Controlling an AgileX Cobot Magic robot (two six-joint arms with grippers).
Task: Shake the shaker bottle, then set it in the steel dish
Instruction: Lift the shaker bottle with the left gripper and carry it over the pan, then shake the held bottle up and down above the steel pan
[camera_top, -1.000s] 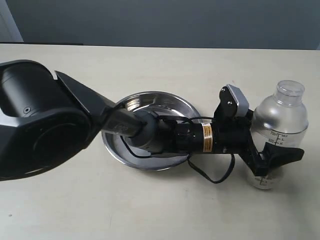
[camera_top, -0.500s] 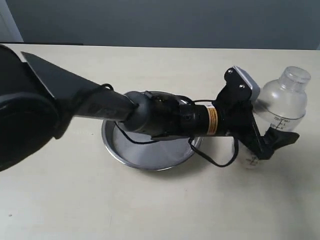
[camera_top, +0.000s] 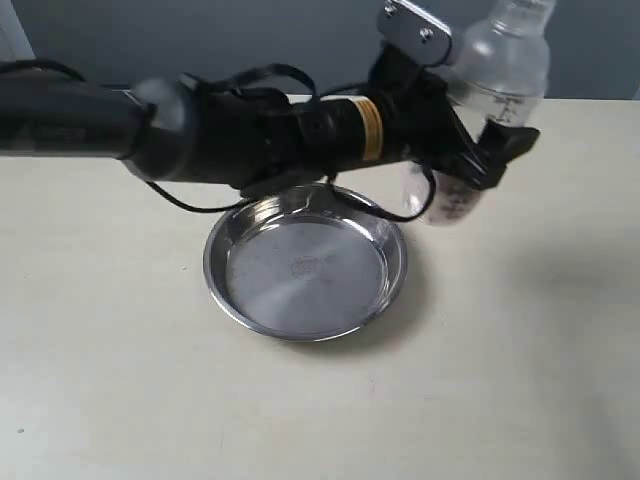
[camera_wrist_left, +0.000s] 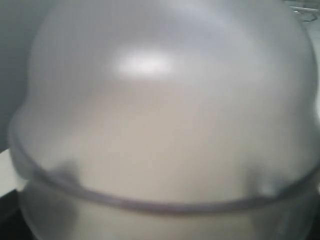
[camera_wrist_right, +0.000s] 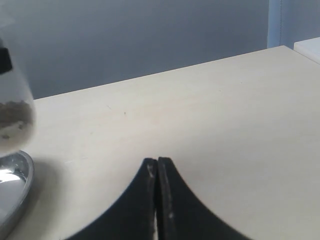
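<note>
The shaker bottle (camera_top: 505, 72) hangs in the air, tilted, beyond the far right rim of the steel dish (camera_top: 300, 272). My left gripper (camera_top: 478, 150) is shut on its clear body, at the printed scale. The bottle's frosted dome (camera_wrist_left: 160, 110) fills the left wrist view and hides the fingers there. In the right wrist view, the bottle's lower end (camera_wrist_right: 12, 117) with brown bits shows at the edge, above the dish rim (camera_wrist_right: 20, 182). My right gripper (camera_wrist_right: 158, 163) is shut on nothing, well above the bare table; it is out of the exterior view.
The left arm (camera_top: 200, 130) with its cable stretches across the far side of the dish, above the table. The beige table (camera_top: 520, 350) ends at a grey wall behind.
The left arm has lifted the bottle off the table to the right of the dish, carrying it up and toward the far side. The arm no longer covers the dish.
</note>
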